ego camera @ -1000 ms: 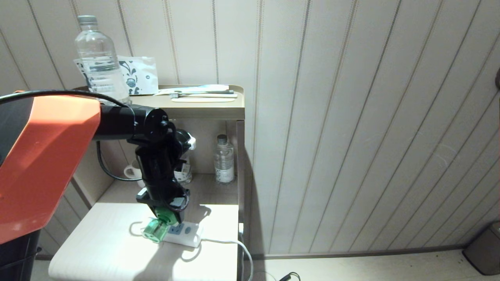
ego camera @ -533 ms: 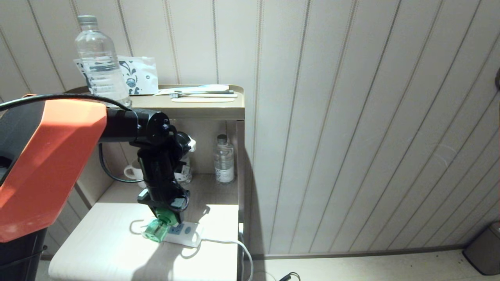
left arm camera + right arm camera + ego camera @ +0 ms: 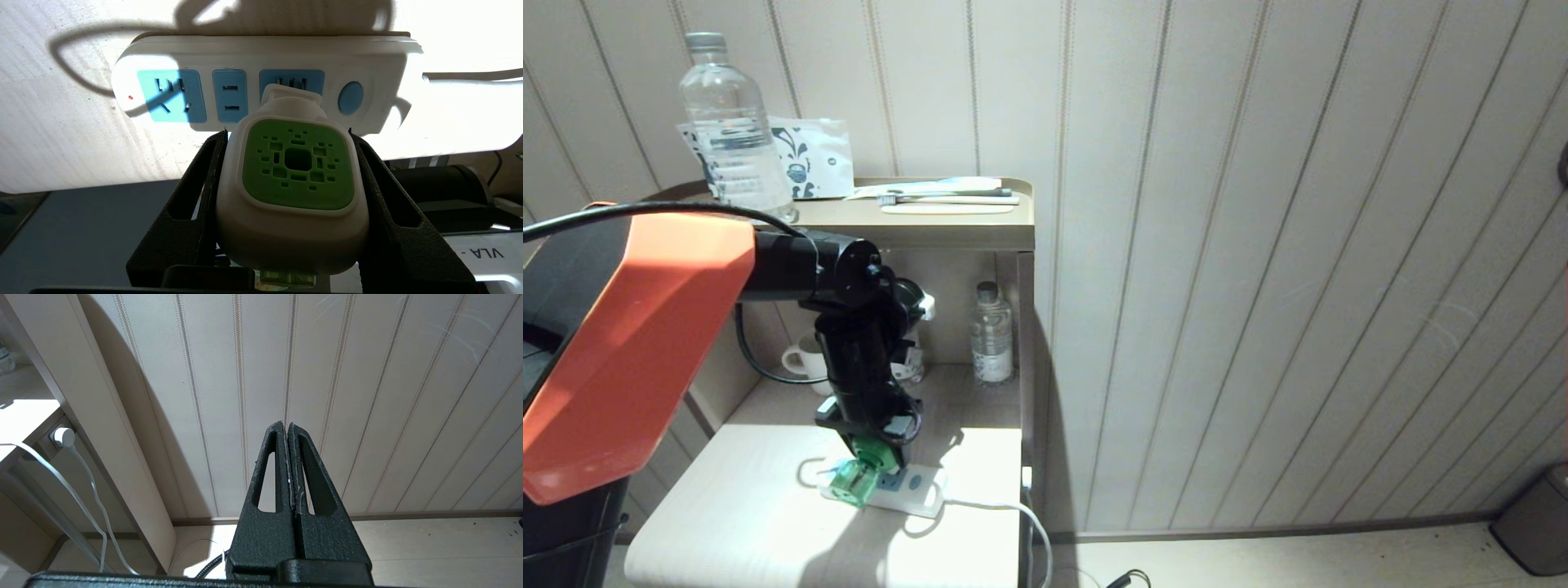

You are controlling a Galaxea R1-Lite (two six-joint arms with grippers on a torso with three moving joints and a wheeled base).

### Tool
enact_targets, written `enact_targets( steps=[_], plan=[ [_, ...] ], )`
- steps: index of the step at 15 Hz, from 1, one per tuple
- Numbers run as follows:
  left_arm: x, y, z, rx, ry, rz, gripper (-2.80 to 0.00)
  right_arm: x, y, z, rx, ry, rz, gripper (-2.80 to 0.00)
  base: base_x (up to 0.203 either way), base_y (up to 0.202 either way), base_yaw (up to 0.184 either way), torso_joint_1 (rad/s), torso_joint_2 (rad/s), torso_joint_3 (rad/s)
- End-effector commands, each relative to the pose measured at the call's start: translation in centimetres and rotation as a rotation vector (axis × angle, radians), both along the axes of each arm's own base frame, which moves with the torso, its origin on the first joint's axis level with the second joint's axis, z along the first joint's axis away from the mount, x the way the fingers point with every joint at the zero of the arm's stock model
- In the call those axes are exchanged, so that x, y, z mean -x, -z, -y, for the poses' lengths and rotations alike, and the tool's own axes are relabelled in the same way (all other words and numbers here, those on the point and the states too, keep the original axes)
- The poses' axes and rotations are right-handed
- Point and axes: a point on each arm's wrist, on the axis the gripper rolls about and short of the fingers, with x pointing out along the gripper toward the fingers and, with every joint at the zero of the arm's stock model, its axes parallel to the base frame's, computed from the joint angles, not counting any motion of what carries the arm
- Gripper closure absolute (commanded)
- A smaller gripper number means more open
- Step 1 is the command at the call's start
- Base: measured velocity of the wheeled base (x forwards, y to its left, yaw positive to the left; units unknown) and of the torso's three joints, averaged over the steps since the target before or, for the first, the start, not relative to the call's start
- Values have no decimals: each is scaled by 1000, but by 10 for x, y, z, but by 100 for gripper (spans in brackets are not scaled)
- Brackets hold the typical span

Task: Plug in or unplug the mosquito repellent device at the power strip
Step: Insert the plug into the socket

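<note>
Against a ribbed beige wall, on a pale bedside table, the left gripper stays clamped on the mosquito repellent device, its plug poised at the third outlet of the power strip. Compared with a second ago, device and arm have edged slightly closer along the strip's cord end; insertion looks imminent but unfinished. Counted: one device, one strip with three outlets and one round button, two water bottles behind the strip, one mug. The right gripper, fingers pressed together, idles away from the strip.
</note>
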Motion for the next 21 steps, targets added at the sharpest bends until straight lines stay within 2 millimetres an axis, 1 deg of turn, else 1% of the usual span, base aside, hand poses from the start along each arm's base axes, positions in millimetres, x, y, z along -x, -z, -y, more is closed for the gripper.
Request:
enact_targets(
  steps=[1, 10, 18, 21],
  plan=[
    [0, 4, 0, -9, -1, -16, 0, 0, 0, 0, 0, 0, 0, 0, 0, 0, 0, 0, 0, 0],
    [-2, 5, 5, -4, 8, -2, 0, 0, 0, 0, 0, 0, 0, 0, 0, 0, 0, 0, 0, 0],
    [0, 8, 4, -13, -33, -20, 0, 0, 0, 0, 0, 0, 0, 0, 0, 0, 0, 0, 0, 0],
    [-3, 11, 5, -16, -57, -13, 0, 0, 0, 0, 0, 0, 0, 0, 0, 0, 0, 0, 0, 0]
  ],
)
